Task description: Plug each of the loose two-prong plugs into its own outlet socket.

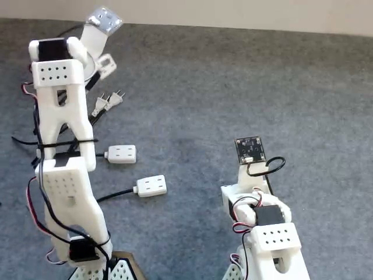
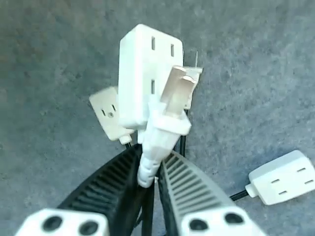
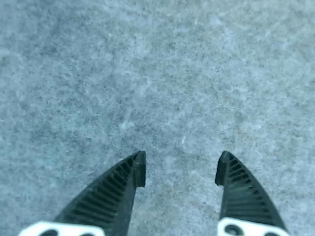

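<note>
My left gripper point(image 2: 150, 158) is shut on the body of a white two-prong plug point(image 2: 165, 125). Its metal prongs point(image 2: 183, 84) lie bare against the side of a white outlet block point(image 2: 142, 69), outside its slots. Two more plugs point(image 1: 108, 101) lie loose on the carpet beside the left arm point(image 1: 58, 76). Two white outlet sockets rest on the carpet, one point(image 1: 122, 154) farther back and one point(image 1: 151, 185) nearer the front; the farther one appears again in the left wrist view point(image 2: 109, 117) point(image 2: 283, 177). My right gripper point(image 3: 182, 167) stands open over bare carpet.
Grey carpet point(image 1: 245, 87) covers the whole table. Black cords point(image 1: 113, 195) run from the sockets toward the left arm's base. The right arm point(image 1: 259, 216) sits at the front right, with free carpet behind it and to its right.
</note>
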